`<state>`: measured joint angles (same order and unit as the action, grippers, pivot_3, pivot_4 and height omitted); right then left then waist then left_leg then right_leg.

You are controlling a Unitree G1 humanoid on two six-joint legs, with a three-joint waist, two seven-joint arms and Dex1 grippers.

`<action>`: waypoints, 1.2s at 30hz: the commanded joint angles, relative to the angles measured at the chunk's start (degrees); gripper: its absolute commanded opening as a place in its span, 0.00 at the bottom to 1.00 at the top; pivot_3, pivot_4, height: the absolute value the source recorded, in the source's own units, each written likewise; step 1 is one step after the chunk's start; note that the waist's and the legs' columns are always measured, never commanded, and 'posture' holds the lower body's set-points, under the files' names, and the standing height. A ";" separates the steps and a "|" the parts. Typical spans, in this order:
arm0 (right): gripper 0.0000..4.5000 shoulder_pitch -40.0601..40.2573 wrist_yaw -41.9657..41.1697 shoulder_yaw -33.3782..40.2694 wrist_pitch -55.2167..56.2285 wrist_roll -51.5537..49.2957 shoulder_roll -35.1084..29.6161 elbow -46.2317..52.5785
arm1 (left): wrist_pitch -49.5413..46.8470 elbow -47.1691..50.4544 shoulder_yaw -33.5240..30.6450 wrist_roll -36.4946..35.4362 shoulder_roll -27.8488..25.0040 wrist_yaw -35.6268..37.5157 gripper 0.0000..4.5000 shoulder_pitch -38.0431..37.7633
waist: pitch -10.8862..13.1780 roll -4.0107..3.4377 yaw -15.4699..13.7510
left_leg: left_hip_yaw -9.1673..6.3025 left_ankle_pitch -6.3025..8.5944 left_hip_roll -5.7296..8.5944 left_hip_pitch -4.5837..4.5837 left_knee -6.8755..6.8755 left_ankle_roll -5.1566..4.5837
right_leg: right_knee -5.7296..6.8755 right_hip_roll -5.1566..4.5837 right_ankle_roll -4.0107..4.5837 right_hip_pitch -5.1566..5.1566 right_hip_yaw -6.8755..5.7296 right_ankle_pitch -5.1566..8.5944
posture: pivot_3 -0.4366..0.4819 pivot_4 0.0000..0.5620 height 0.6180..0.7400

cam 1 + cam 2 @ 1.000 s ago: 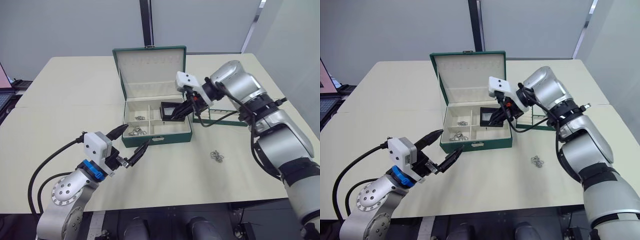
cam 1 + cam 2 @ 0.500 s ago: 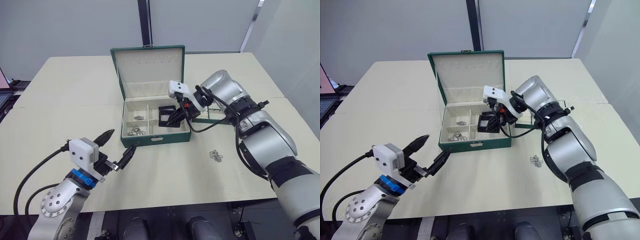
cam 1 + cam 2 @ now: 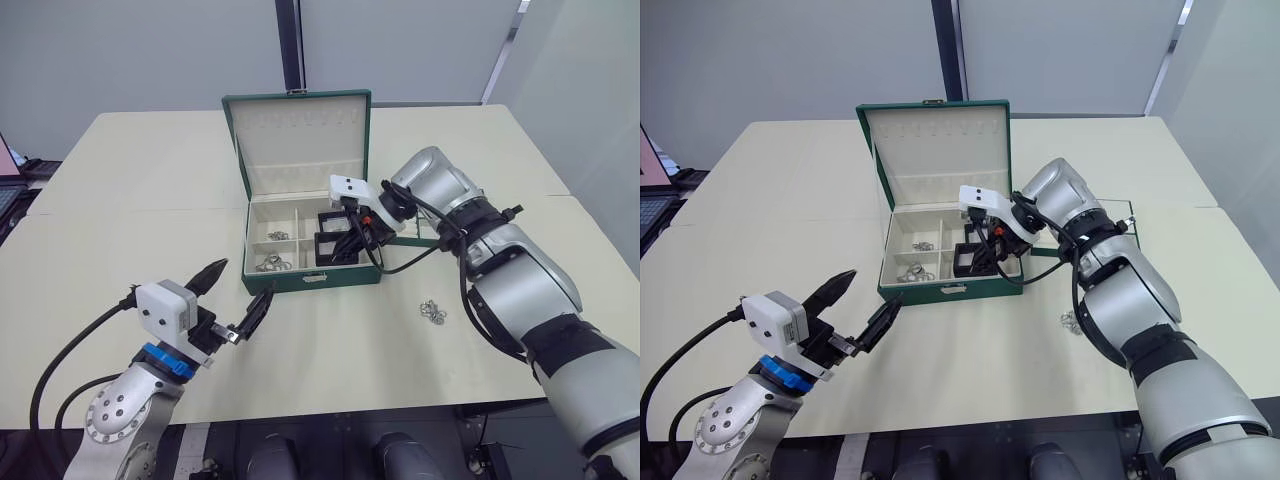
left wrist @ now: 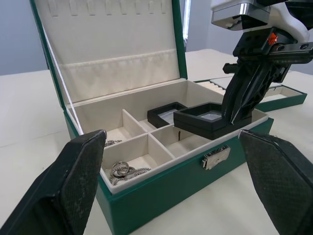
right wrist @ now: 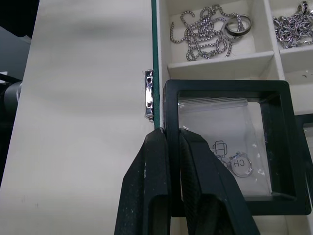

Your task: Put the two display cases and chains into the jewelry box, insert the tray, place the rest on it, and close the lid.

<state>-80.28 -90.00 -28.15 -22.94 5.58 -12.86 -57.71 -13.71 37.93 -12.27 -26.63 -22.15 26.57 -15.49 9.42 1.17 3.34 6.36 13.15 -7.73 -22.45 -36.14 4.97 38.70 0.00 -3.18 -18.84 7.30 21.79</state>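
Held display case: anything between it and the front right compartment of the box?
Nothing visible. The right end effector holds the display case just over that compartment in the jewelry box; the other display case sits in the compartment behind.

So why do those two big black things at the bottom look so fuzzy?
In the left wrist view, those are the left tool's own fingers, far too close to the lens to be sharp; the jewelry box behind them is crisp. In the right wrist view, the display case window has a soft glare.

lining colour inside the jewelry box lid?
Cream lining on the lid of the dark green jewelry box; left wrist view shows it best.
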 commanded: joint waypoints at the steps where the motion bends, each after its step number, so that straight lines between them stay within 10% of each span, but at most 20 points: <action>1: 0.01 -1.30 -1.83 0.76 0.67 0.58 0.56 0.10 | 1.39 2.90 0.57 0.34 0.20 -0.16 1.00 -0.77 | 0.00 0.00 0.00 | 0.00 0.00 0.00 0.00 0.01 0.00 | 0.00 0.00 0.00 -0.01 0.00 0.00 | 0.48 0.27 1.00; 29: 0.01 -3.68 2.33 4.51 7.78 4.97 3.91 -10.84 | 1.13 3.88 2.47 1.28 0.05 -1.58 1.00 -0.88 | 0.00 0.00 0.05 | 0.06 -0.03 0.00 -0.13 0.04 0.06 | 0.05 0.00 0.00 -0.22 0.05 0.00 | 0.48 0.27 1.00; 36: 0.41 -4.36 2.23 6.00 7.92 4.58 4.05 -10.91 | 0.92 3.52 2.06 0.94 -0.35 -1.31 1.00 -0.59 | 0.00 0.00 0.06 | 0.06 -0.04 0.00 -0.14 0.05 0.06 | 0.05 0.00 0.00 -0.22 0.05 0.00 | 0.48 0.27 1.00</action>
<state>-82.77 -87.40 -23.61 -15.42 10.46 -8.92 -68.92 -13.35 38.95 -9.82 -25.62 -22.21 25.43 -16.07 9.42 1.17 3.39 6.42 13.12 -7.73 -22.59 -36.09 5.03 38.75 0.00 -3.18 -19.06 7.34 21.79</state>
